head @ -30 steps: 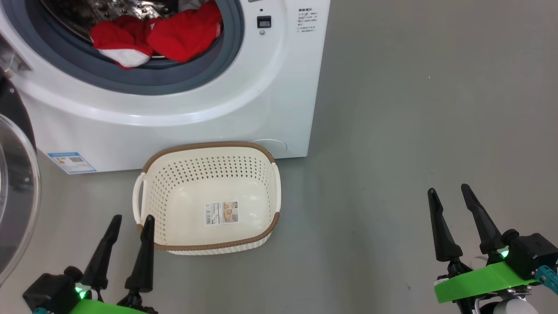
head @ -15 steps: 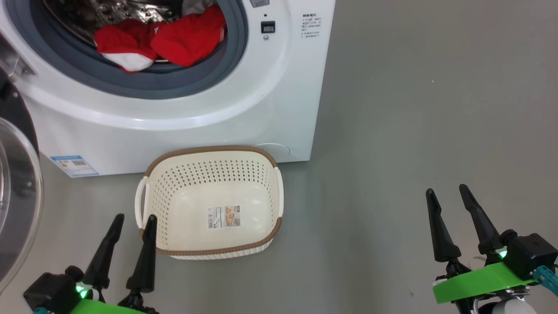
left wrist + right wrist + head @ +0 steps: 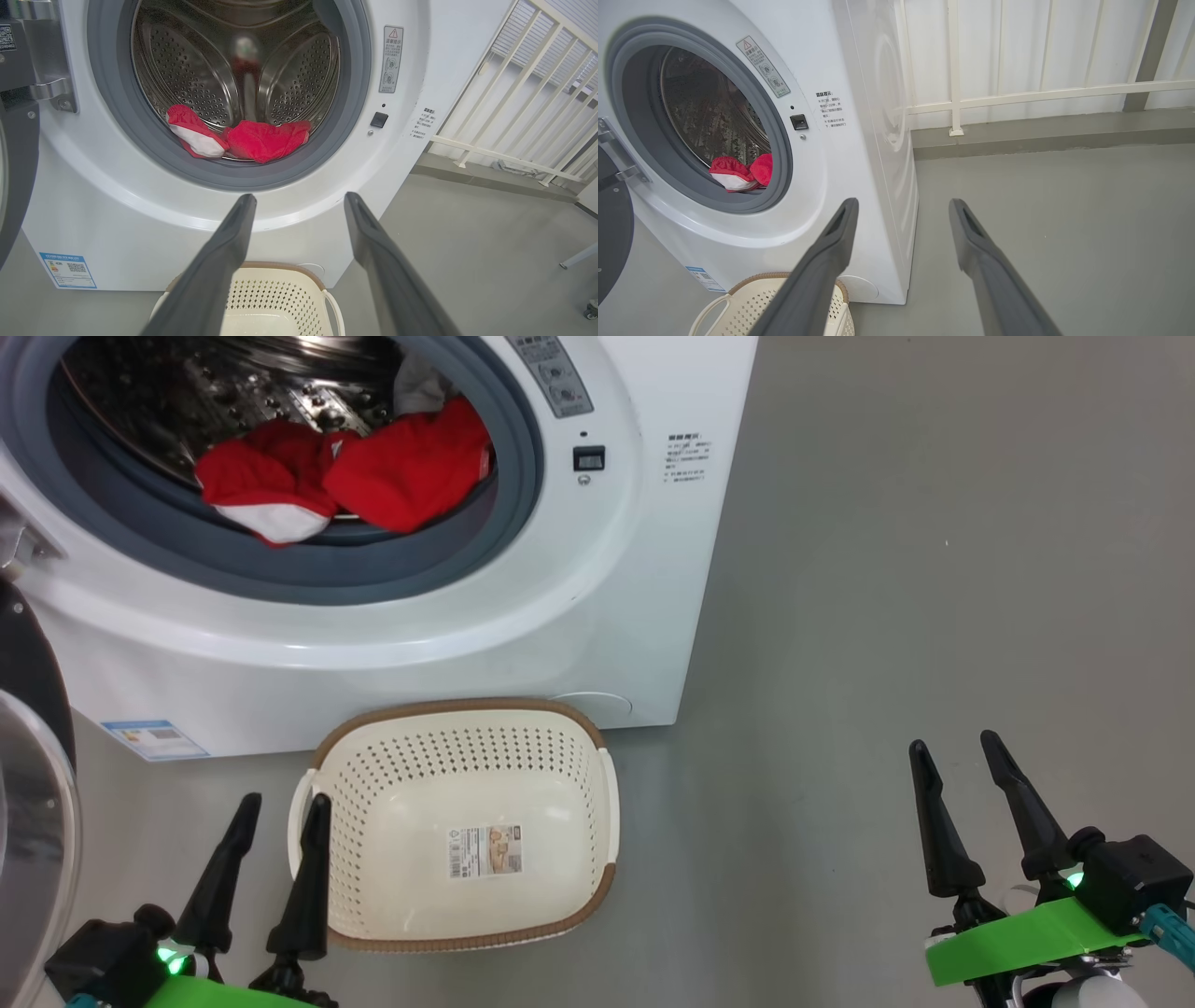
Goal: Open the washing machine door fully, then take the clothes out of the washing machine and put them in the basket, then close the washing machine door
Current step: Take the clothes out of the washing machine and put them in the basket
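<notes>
The white washing machine (image 3: 597, 607) stands at the upper left with its washing machine door (image 3: 28, 681) swung wide open at the left edge. Red and white clothes (image 3: 392, 476) lie at the front of the steel drum, on the grey rubber ring. The cream basket (image 3: 448, 707) sits empty on the floor just below the opening. My left gripper (image 3: 285, 800) is open beside the basket's left handle, holding nothing. My right gripper (image 3: 952, 740) is open over bare floor to the right. The left wrist view looks past the left gripper (image 3: 300, 196) at the clothes (image 3: 261, 140).
Grey floor (image 3: 934, 569) stretches to the right of the machine. A white railing (image 3: 1017, 93) on a low kerb runs behind the machine's right side. The open door (image 3: 14, 177) stands out into the space on the left.
The whole head picture has shifted downward, so the camera has moved and more of the drum shows. Both grippers stay open and move with my body; clothes and basket lie as before.
</notes>
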Controlling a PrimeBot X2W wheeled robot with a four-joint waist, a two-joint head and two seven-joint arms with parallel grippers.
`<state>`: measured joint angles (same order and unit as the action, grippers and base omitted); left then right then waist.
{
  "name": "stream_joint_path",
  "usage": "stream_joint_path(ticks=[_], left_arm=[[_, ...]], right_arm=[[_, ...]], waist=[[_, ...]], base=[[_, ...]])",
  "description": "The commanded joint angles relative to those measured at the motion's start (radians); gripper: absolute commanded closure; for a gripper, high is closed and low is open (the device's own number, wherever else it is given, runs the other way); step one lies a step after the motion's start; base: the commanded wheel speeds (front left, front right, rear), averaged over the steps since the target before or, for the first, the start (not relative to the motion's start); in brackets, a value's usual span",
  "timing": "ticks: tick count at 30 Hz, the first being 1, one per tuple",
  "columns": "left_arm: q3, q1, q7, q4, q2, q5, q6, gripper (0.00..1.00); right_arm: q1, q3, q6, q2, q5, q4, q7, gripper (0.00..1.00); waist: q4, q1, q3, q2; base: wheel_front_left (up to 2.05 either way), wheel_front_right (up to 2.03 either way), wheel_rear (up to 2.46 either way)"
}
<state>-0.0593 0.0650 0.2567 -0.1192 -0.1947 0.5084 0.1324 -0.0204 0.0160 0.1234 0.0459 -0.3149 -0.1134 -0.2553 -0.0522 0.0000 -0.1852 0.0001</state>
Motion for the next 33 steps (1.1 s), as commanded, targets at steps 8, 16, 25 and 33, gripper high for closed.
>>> stream_joint_path(ticks=[8,16,25,33], left_arm=[[0.029,0.02,0.005,0.025,-0.016,0.004,-0.002,0.0],[0.03,0.031,0.005,-0.014,-0.014,-0.003,-0.002,0.0],[0.027,0.181,0.005,-0.126,-0.028,-0.041,-0.002,0.0],[-0.01,0.455,0.005,-0.283,-0.058,-0.081,-0.002,0.0]], right_arm=[[-0.012,-0.029,0.007,0.004,-0.01,0.022,-0.006,0.0],[-0.02,-0.035,0.007,0.004,-0.011,0.022,-0.006,0.0],[-0.057,-0.052,0.007,0.004,-0.021,0.027,-0.006,0.0],[-0.125,-0.09,0.007,0.004,-0.031,0.035,-0.006,0.0]], waist=[[0.006,0.0,-0.003,-0.0001],[0.006,0.0,-0.017,-0.0001],[-0.004,0.0,-0.089,-0.0001],[-0.036,0.0,-0.209,-0.0001]], base=[[0.15,-0.15,0.0],[0.0,0.0,0.0],[0.0,0.0,0.0],[0.0,0.0,0.0]])
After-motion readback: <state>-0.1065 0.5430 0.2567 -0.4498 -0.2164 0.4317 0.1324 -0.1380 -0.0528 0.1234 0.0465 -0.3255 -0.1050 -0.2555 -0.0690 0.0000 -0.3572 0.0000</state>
